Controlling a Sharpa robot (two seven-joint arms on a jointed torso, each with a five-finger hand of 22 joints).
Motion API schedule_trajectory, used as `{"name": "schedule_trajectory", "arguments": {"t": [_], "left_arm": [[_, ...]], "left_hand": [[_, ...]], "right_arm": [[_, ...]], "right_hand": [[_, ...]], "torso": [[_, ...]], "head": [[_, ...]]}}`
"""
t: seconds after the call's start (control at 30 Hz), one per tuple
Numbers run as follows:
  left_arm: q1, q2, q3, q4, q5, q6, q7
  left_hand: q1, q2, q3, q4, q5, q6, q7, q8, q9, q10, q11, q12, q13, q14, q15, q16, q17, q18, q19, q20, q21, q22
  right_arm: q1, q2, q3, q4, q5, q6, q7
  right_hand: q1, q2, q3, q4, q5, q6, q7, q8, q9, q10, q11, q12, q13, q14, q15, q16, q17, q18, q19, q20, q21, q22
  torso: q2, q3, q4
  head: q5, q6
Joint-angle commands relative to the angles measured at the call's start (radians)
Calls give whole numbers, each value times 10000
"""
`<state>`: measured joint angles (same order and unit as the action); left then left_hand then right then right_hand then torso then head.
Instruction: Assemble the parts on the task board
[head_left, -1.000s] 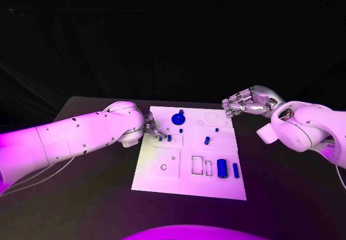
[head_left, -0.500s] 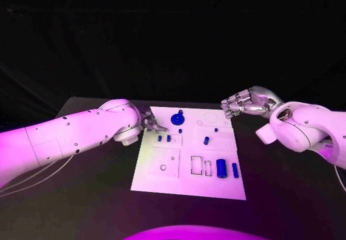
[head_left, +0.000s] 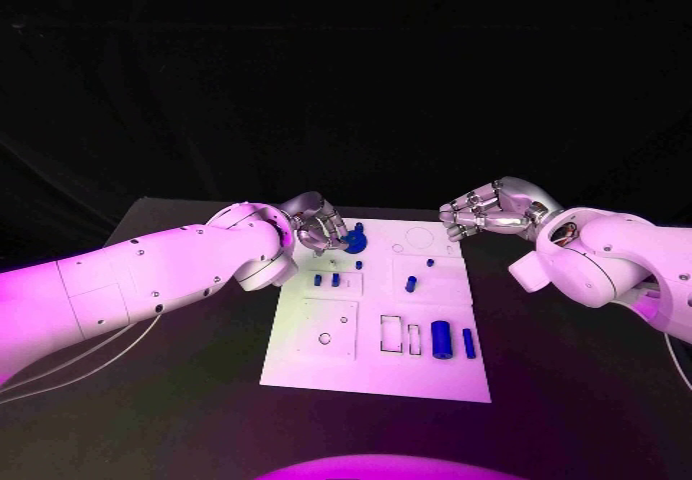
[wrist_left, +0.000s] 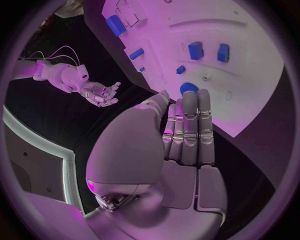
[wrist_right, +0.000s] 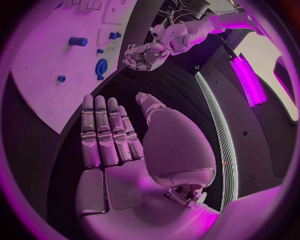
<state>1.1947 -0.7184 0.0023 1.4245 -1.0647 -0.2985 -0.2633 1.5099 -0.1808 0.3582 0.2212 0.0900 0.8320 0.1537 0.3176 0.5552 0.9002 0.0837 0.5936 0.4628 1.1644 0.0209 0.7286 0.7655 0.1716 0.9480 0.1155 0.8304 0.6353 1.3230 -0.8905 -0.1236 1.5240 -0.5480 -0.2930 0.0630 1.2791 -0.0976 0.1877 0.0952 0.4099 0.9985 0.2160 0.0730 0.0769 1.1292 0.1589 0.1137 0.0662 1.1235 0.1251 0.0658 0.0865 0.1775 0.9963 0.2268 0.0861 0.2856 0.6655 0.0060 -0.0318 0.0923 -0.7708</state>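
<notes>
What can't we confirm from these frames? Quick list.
- Left hand against the round part, head view: the fingers overlap its left edge, so touching or just above cannot be told.
- Board strip beside the left forearm, head view: hidden by the arm.
- Small parts, head view: too small to tell seated from loose.
- Board near end, both wrist views: cut off by the circle's rim.
- Right hand off the board, holding nothing.

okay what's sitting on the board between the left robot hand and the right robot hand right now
In the head view, between the left robot hand and the right robot hand, a round blue part sits on the task board.
</notes>
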Motion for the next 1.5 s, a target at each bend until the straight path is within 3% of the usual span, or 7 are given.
{"name": "schedule_trajectory", "arguments": {"t": [0.03, 0.23, 0.33, 0.5, 0.6, 1.1, 1.5], "left_arm": [[-30, 188, -58, -123, -1817, -572, 1486], [-82, 566, -187, -426, -3582, -411, 1610], [-93, 718, -219, -561, -4236, -182, 1502], [-99, 951, -240, -772, -4972, 604, 1220], [-101, 1081, -246, -896, -5200, 950, 1081], [-98, 1525, -254, -1438, -5392, 1976, 673], [-162, 1772, -272, -1720, -5334, 1656, 684]], "left_hand": [[192, -198, 129, -80, 51, 122, -50, -220, -429, 15, 42, -409, -463, 191, -29, -100, -194, 128, 163, -15, -84, -77], [93, -405, 47, -108, 32, 567, -130, -549, -1295, 374, -12, -1012, -1373, 919, -105, 297, -330, 138, 720, -114, 70, -35], [24, -452, -66, -98, 30, 688, -179, -663, -1558, 441, -20, -1189, -1636, 1308, -118, 1072, 216, 137, 894, -134, 183, 28], [-31, -424, -303, -71, 34, 1050, -247, -901, -2080, 648, -21, -1642, -2189, 2244, -152, 3278, 1908, -294, 2420, -172, 2260, 2443], [-9, -400, -389, -84, 36, 1157, -263, -1022, -2286, 688, -3, -1889, -2419, 2495, -138, 4009, 2468, -446, 2863, -169, 2982, 3297], [-107, -258, -810, -37, 35, 1348, -214, -1236, -2646, 793, 26, -2260, -2747, 2861, -125, 5026, 3196, -689, 3560, -137, 4141, 4697], [84, -31, -708, -83, 57, 1441, -131, -1314, -2772, 998, 18, -2365, -2836, 2949, -143, 5235, 3302, -757, 3747, -161, 4459, 5079]], "right_arm": [[-17, 1, 0, 20, -161, 92, 147], [-28, 0, 0, 36, -259, 59, 184], [-30, 2, 0, 41, -282, 52, 190], [-32, 12, 0, 46, -310, 46, 193], [-32, 30, 0, 49, -319, 47, 193], [-32, 74, 1, 47, -340, 39, 184], [-32, 82, 1, 59, -349, 44, 180]], "right_hand": [[-26, 70, -65, -6, 50, -42, -16, 3, 16, -53, -42, 62, -7, -20, -28, 14, -14, 58, 25, 59, -36, -17], [-20, 76, -62, -10, 55, -43, -16, 3, 16, -56, -43, 62, -7, -20, -28, 14, -16, 58, 26, 59, -37, -21], [-20, 76, -62, -10, 55, -43, -16, 3, 16, -56, -43, 62, -7, -20, -28, 14, -16, 58, 26, 59, -37, -21], [-20, 76, -62, -10, 55, -43, -16, 3, 16, -56, -43, 62, -7, -20, -28, 14, -16, 58, 26, 59, -37, -21], [-20, 76, -62, -10, 55, -43, -16, 3, 16, -56, -43, 62, -7, -20, -28, 14, -16, 58, 26, 59, -37, -21], [-20, 76, -62, -10, 55, -43, -16, 3, 16, -56, -43, 62, -7, -20, -28, 14, -16, 58, 26, 59, -37, -21], [0, 91, -55, -25, 70, -48, -17, 3, 16, -64, -43, 65, -8, -19, -29, 16, -27, 59, 32, 59, -41, -38]], "torso": [[12, -13, -24], [13, -1, -19], [16, 2, -20], [6, 3, -16], [15, 5, -31], [16, 0, -19], [10, -1, -22]], "head": [[-26, 28], [-83, 54], [-103, 43], [-107, 24], [-96, 27], [-138, 0], [-140, -10]]}}
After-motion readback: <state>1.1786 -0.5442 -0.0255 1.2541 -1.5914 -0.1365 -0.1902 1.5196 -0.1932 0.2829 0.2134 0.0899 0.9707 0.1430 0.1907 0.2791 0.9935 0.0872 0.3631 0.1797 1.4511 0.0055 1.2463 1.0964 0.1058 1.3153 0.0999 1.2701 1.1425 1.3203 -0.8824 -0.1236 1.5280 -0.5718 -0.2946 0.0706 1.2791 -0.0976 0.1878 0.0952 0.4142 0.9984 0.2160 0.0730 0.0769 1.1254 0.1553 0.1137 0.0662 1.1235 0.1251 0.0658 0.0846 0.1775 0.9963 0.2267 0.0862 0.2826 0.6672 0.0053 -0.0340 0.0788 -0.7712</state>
